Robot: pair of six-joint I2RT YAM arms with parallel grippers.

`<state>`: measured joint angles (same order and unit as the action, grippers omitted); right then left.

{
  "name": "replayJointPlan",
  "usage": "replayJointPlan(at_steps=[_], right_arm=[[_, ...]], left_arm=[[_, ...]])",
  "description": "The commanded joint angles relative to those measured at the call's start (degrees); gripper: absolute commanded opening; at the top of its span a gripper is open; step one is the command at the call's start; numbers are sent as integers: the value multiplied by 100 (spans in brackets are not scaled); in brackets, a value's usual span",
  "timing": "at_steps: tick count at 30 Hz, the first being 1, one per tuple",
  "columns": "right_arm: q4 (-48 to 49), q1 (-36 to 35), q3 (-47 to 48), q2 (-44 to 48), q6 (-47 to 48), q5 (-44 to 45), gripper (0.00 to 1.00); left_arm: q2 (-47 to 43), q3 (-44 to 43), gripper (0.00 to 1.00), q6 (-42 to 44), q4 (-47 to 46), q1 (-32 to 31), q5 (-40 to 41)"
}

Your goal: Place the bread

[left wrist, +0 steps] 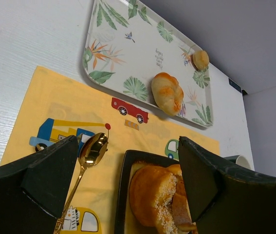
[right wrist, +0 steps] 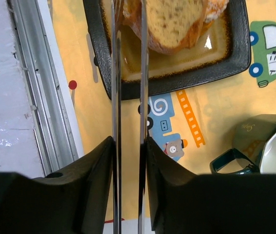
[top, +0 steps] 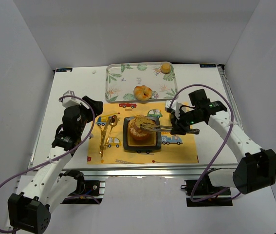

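Right pincer (right wrist: 129, 146) clamps tongs (right wrist: 115, 73), tips at bread (right wrist: 176, 22) on black plate (right wrist: 99, 58). Left pincer (left wrist: 128, 165) spread, left of plate.

Bottom: the open pincer (left wrist: 128, 173) frames a bun (left wrist: 153, 196) on a black plate (left wrist: 123, 200); above, a roll (left wrist: 167, 93) on a tray (left wrist: 123, 53).

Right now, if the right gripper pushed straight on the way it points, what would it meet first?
The bread on the plate. The right gripper is shut on tongs whose tips lie over the bread; whether they touch it is unclear.
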<state>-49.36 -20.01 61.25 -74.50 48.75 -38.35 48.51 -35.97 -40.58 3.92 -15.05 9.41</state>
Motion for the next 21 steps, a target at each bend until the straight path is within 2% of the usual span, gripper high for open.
replayJointPlan(at_steps=[1,9,14,17,20,21], right_arm=[[-21,-29,53,304,196,-340,38],[23,-29,203,515,21,-472,40],[304,-38,378,726,-322,-560,36],[515,-29,483,796,-550,-560,31],[804,-38,589,840,-918,-446,23],[962,-12,581,867,-1146,-332,14]], left_arm=[[-132,37,92,-29,-32,46,-27],[-70,28,92,-20,-67,46,-62],[-17,2,92,-12,-120,46,-97],[27,-16,92,-20,-155,46,-141],[62,-16,91,-12,-208,46,-194],[88,-24,89,-12,-234,46,-229]])
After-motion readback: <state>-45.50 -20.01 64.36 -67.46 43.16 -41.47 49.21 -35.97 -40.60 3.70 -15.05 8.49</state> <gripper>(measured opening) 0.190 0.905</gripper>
